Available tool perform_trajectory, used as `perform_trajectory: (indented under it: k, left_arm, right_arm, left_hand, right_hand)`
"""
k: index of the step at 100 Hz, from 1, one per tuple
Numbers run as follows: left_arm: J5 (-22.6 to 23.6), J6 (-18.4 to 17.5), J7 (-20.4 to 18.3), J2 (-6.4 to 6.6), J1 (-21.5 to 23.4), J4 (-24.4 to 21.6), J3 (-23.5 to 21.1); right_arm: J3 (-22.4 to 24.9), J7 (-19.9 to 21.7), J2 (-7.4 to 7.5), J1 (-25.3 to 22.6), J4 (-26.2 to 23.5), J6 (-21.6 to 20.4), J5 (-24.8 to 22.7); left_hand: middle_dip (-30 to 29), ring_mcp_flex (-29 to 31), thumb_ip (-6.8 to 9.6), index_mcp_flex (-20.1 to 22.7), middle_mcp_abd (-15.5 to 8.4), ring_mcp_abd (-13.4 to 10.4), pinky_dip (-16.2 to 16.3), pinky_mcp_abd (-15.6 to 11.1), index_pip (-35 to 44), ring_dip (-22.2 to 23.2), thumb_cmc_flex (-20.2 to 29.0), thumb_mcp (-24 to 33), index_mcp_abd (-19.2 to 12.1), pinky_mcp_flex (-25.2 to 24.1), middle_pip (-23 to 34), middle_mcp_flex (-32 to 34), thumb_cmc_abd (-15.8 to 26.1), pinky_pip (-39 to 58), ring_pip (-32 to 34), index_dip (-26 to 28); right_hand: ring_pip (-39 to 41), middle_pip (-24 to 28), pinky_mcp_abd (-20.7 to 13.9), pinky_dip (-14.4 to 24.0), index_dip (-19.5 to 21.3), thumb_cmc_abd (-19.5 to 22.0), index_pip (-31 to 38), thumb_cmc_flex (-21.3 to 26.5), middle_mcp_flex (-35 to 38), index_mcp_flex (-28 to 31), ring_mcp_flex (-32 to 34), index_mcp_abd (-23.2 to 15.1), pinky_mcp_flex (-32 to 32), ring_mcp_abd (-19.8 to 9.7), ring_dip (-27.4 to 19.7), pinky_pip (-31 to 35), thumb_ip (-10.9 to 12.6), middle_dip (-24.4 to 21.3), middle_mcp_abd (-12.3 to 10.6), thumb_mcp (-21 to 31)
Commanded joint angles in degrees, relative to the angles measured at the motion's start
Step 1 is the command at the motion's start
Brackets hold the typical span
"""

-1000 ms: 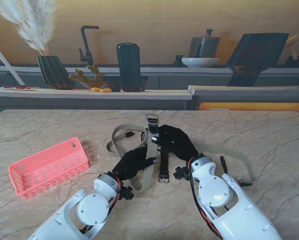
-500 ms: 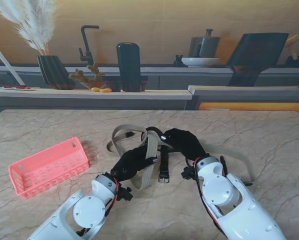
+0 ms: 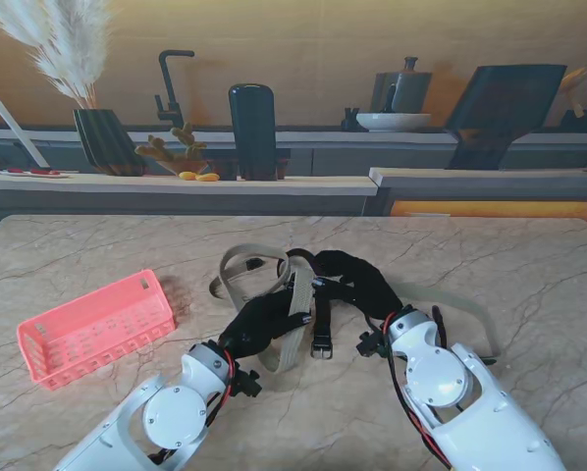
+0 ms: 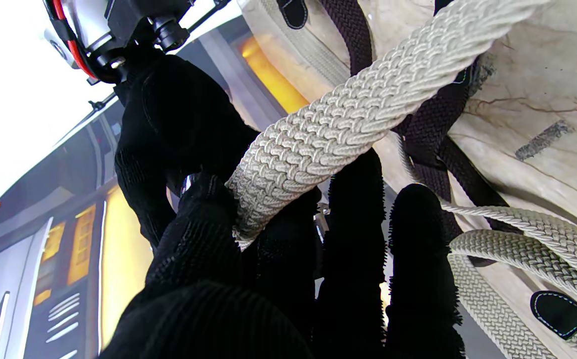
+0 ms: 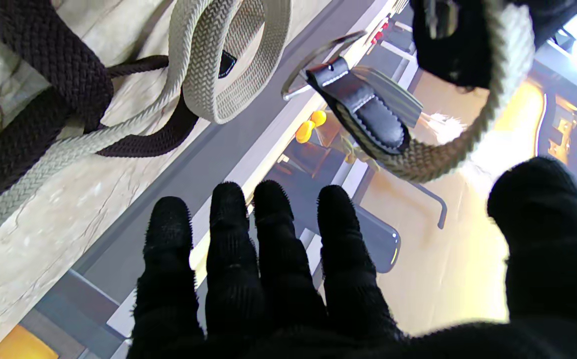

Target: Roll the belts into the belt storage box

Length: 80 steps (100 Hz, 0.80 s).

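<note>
Near the middle of the marble-patterned worktop [image 3: 529,265] lies a tangle of three belts: two beige braided fabric belts [image 3: 295,314] and a dark brown braided fabric belt [image 3: 322,319]. The beige ones loop out toward the far edge of the worktop and trail off toward its right edge, while the dark one lies partly under them with a buckle end pointing toward the near edge.

The black-gloved left hand [image 3: 259,322] is lifted over the tangle and pinches a raised length of a beige belt; the left wrist view shows the braid [image 4: 348,124] clamped between thumb and curled fingers [image 4: 204,219], running taut up from the worktop.

The black-gloved right hand [image 3: 357,280] hovers just beside it, over the belts. In the right wrist view its four fingers [image 5: 233,234] are straight and side by side, the thumb held well apart, with nothing between them. In front of that hand a beige belt's end, with its dark leather tab and metal buckle [image 5: 363,112], hangs in the air.

The pink plastic slatted storage box [image 3: 95,327] sits near the left edge of the worktop, well apart from the belts, with no belt visible inside.
</note>
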Motion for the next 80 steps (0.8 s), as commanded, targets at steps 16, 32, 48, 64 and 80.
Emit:
perform_trajectory:
  k: [16,32,48,64,80]
  left_arm:
    - [0.1,0.5,-0.7,0.04,-0.1,-0.2,0.3]
    - [0.1,1.3,-0.7,0.03,-0.2,-0.2,0.2]
    - [0.5,1.8,-0.2,-0.05,0.0,-0.3,0.0]
    - [1.0,2.2,0.1,-0.07,-0.1,-0.2,0.0]
    - [1.4,3.3,0.2,-0.17,-0.8,0.5,0.2]
  right_arm:
    - [-3.0,2.6,-0.35,2.6,1.1,-1.2,2.9]
    - [-4.0,3.5,-0.07,3.4,1.4,-2.0,2.1]
    - [-4.0,3.6,0.05,3.1,1.1,-1.6,1.4]
    - [-3.7,2.9,0.12,2.6,0.8,-1.4,-0.2]
    - [-3.1,3.3,0.28,1.9,-0.2,-1.4,0.0]
  left_hand:
    - [-0.1,0.7,2.0,0.5,-1.4,-1.8,-0.3,-1.4,-0.5,0.6,4.8,0.5,-4.5,0.2,-1.0,0.3,1.2,-0.1,-0.6,-0.4]
    - [-0.1,0.7,2.01,0.4,-1.5,-1.8,-0.4,-1.2,-0.6,0.7,4.8,0.6,-4.5,0.2,-1.1,0.3,1.3,-0.3,-0.6,-0.4]
    - [-0.1,0.7,2.02,0.5,-1.3,-1.7,-0.5,-1.1,-0.6,0.7,4.8,0.6,-4.4,0.2,-1.1,0.4,1.2,-0.4,-0.6,-0.4]
    - [0.0,0.6,2.02,0.5,-1.3,-1.6,-0.5,-1.1,-0.7,0.7,4.8,0.6,-4.4,0.2,-1.1,0.4,1.2,-0.4,-0.6,-0.5]
    - [-0.1,0.6,2.01,0.6,-1.3,-1.6,-0.5,-1.1,-0.7,0.7,4.7,0.5,-4.4,0.2,-1.2,0.3,1.2,-0.4,-0.6,-0.5]
  right_hand:
    - [0.2,0.2,-1.5,0.7,0.1,-1.5,0.0,1.3,0.7,0.3,0.3,-1.7,-0.6,-1.2,0.3,-1.6,-0.6,0.0,-0.5,0.2]
    - [3.5,2.9,-0.9,2.3,1.4,-1.5,3.4,6.7,5.8,5.0,3.7,-3.4,0.8,-1.7,2.9,-1.1,-0.1,1.6,-1.3,-2.0]
    - [7.7,5.7,-0.1,3.1,2.3,-1.0,6.8,12.4,11.6,10.2,7.3,-4.4,2.4,-1.9,5.5,0.1,0.5,2.9,-1.6,-3.7]
    - [10.5,6.7,0.2,3.0,1.7,-2.5,7.6,11.6,14.2,12.0,9.2,-3.8,3.5,-1.6,7.1,1.4,0.1,3.1,-1.3,3.3]
    - [13.2,8.1,0.7,1.8,-3.1,-4.1,12.4,16.1,18.4,14.6,12.4,-4.4,4.5,-1.5,8.1,3.3,-3.4,2.8,-1.3,8.1]
